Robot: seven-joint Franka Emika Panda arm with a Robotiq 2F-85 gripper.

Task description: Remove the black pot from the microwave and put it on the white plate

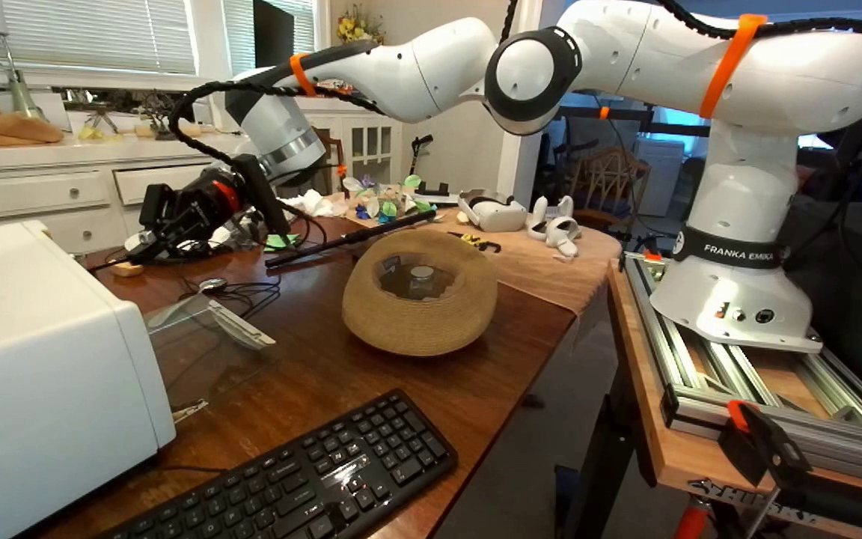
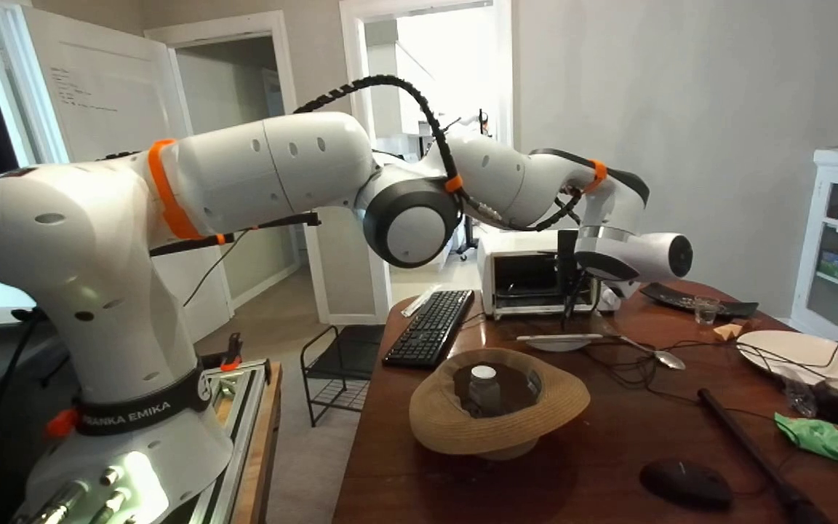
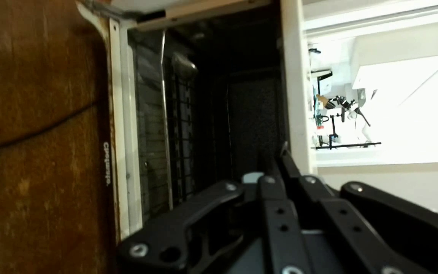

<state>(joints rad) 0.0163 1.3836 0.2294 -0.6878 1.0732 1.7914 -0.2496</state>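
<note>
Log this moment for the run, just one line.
gripper at open oven | jaws look shut | black pot not discernible inside | white plate on table

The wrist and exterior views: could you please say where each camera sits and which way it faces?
In an exterior view, beside the toaster oven, looking toward the robot base; base and arm show.
In an exterior view, beside the robot base, looking over the hat at the toaster oven; base and arm show.
Wrist view: behind the gripper fingers, turned sideways, looking into the toaster oven; the fingers show.
Both exterior views share robot base, arm, hat and keyboard.
</note>
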